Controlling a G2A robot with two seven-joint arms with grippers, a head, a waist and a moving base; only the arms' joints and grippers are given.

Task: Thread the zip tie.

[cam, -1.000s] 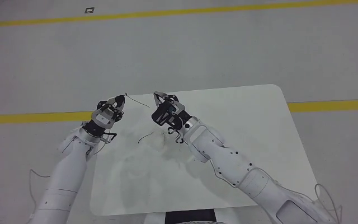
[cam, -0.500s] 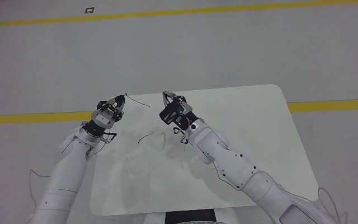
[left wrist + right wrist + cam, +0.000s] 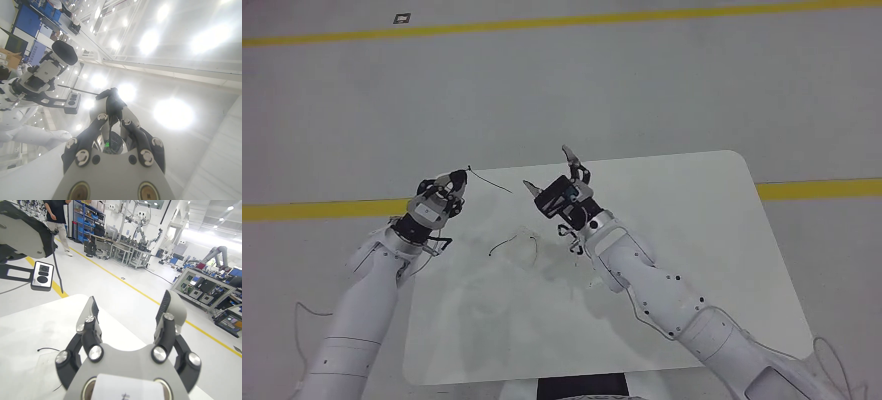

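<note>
Your left pincer (image 3: 447,186) is clamped on the zip tie (image 3: 487,181). The tie's free tail juts toward the right pincer (image 3: 548,170), which gapes empty just past the tip. Threading looks done, so next you'd likely draw the right pincer further back. Since a second ago, the right pincer has spread wide and drawn away from the tie.

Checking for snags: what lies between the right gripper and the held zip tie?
Nothing: in the top view, bare table separates right gripper from zip tie.
</note>
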